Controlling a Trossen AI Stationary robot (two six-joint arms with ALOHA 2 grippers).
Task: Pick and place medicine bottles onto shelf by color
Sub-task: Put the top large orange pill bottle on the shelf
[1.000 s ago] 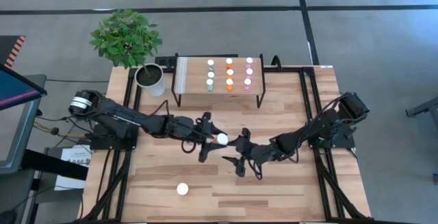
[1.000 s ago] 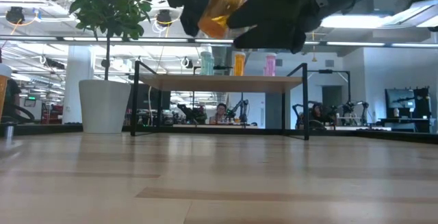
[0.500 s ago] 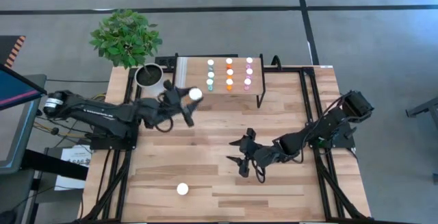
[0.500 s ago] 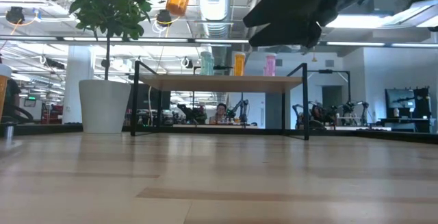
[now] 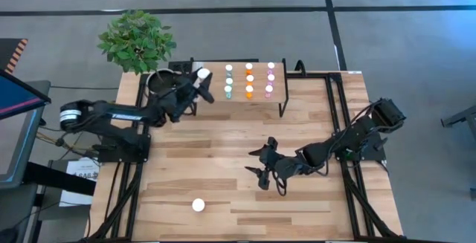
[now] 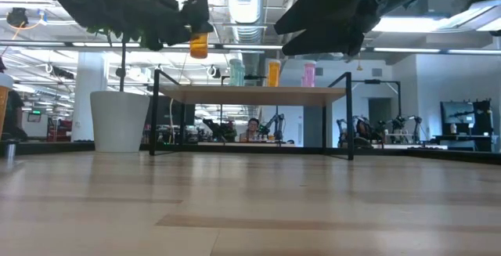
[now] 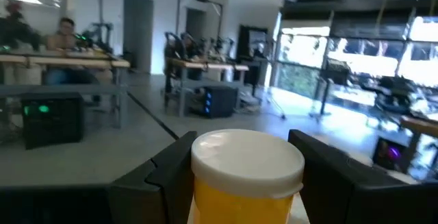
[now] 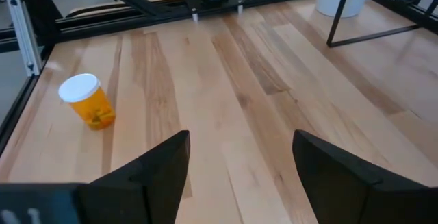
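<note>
An orange medicine bottle point(image 5: 201, 74) with a white cap is held in my left gripper point(image 5: 198, 81), in the air at the left end of the shelf point(image 5: 208, 88), beside the plant pot. In the low view the bottle point(image 6: 199, 46) hangs higher than the shelf top point(image 6: 250, 93). On the shelf stand several teal point(image 5: 228, 81), orange point(image 5: 249, 79) and pink point(image 5: 270, 78) bottles in three columns. Another orange bottle point(image 5: 198, 205) lies on the table near its near edge; it also shows in the right wrist view point(image 8: 89, 102). My right gripper point(image 5: 260, 172) hovers open over the table's middle. My left gripper pinches the orange bottle's body point(image 7: 239, 200) just below the white cap point(image 7: 248, 157), one finger point(image 7: 171, 172) on each side. The fingers come about level from the table's left. The bottle is upright and lifted clear of table and shelf.
A white pot point(image 5: 162, 84) with a leafy green plant point(image 5: 136, 41) stands at the far left, close to my left gripper. Black frame rails point(image 5: 336, 124) run along the table's sides. Bare wood lies between the shelf and my right gripper.
My left gripper has carried the orange bottle from the table's middle, beside my right gripper, toward the far left, and now holds it above shelf height at the shelf's left end. My right gripper has stayed open in about the same place.
</note>
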